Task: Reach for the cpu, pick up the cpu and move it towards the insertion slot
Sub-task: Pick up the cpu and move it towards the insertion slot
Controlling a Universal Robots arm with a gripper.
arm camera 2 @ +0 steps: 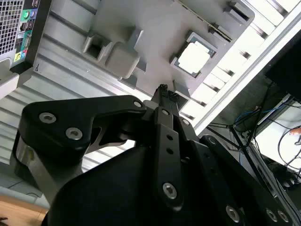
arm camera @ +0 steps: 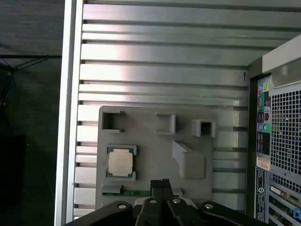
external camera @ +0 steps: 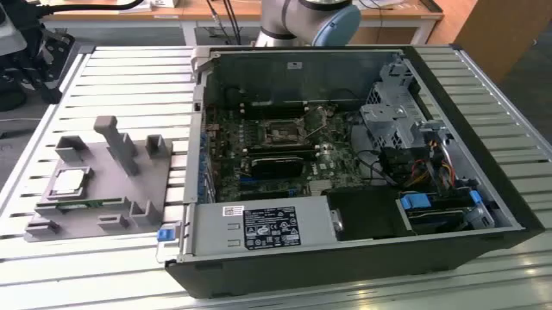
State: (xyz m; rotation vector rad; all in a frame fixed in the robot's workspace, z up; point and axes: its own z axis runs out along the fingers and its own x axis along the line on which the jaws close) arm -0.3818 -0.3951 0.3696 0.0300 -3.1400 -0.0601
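The slatted metal table point(external camera: 129, 84) carried the open computer case point(external camera: 285, 271) on the exterior view's right and the grey tray point(external camera: 103, 184) on its left, the two just beside each other. The insertion slot point(external camera: 282, 134) sat on the board inside the case, its dark centre bare. The cpu point(external camera: 69, 182) lay flat in its tray recess, silver top up. My gripper point(arm camera: 162, 185) hung above the tray near the cpu, not touching it, its fingertips point(arm camera 2: 162, 89) pressed together on nothing.
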